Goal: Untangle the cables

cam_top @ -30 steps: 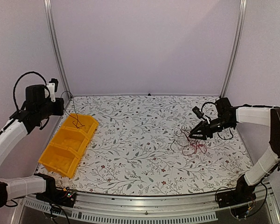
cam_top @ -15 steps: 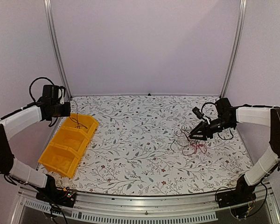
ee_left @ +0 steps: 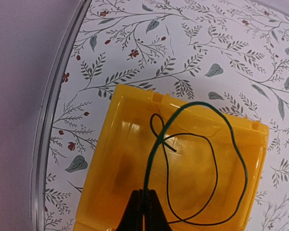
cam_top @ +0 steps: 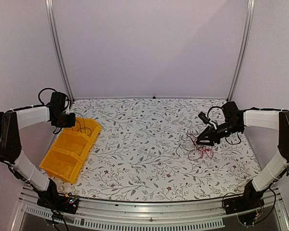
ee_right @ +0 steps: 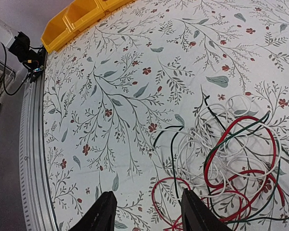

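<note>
Pinching a thin green wire (ee_left: 202, 107) in the left gripper (ee_left: 143, 211), jaws squeezed tight together, above the end pocket of a yellow plastic bin (ee_left: 115, 159); looping over a thin black wire (ee_left: 214, 163) lying in that pocket; hanging the right gripper (ee_right: 148, 211), jaws half open and holding nothing, over a messy pile of red, white and dark wires (ee_right: 231, 163) on the flowery table cover (ee_right: 111, 96).

Bin (ee_left: 113, 144) yellow; wire (ee_left: 229, 126) green; cables (ee_right: 226, 159) red, white, black; table (ee_right: 111, 72) white, grey-leaf red-flower print.
</note>
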